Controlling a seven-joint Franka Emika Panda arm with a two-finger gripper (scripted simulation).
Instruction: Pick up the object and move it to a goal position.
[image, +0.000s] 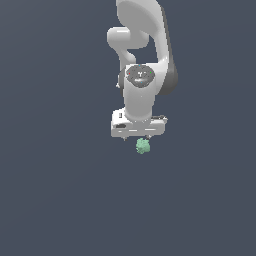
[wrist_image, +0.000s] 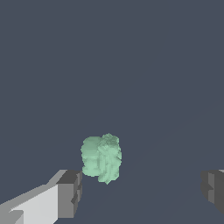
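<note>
The object, a small lumpy mint-green blob (image: 143, 146), lies on the dark grey floor just below the white hand of the arm in the exterior view. In the wrist view the object (wrist_image: 101, 158) sits between and a little beyond the two grey fingertips, nearer to one fingertip (wrist_image: 70, 193) than to the other. My gripper (wrist_image: 142, 192) is open wide and holds nothing. In the exterior view the gripper (image: 137, 137) hangs straight over the blob; its short fingertips barely show under the hand.
The white arm (image: 142, 60) rises above the hand toward the top of the exterior view. The floor (image: 60, 190) is a plain dark grey surface. No goal marker shows in either view.
</note>
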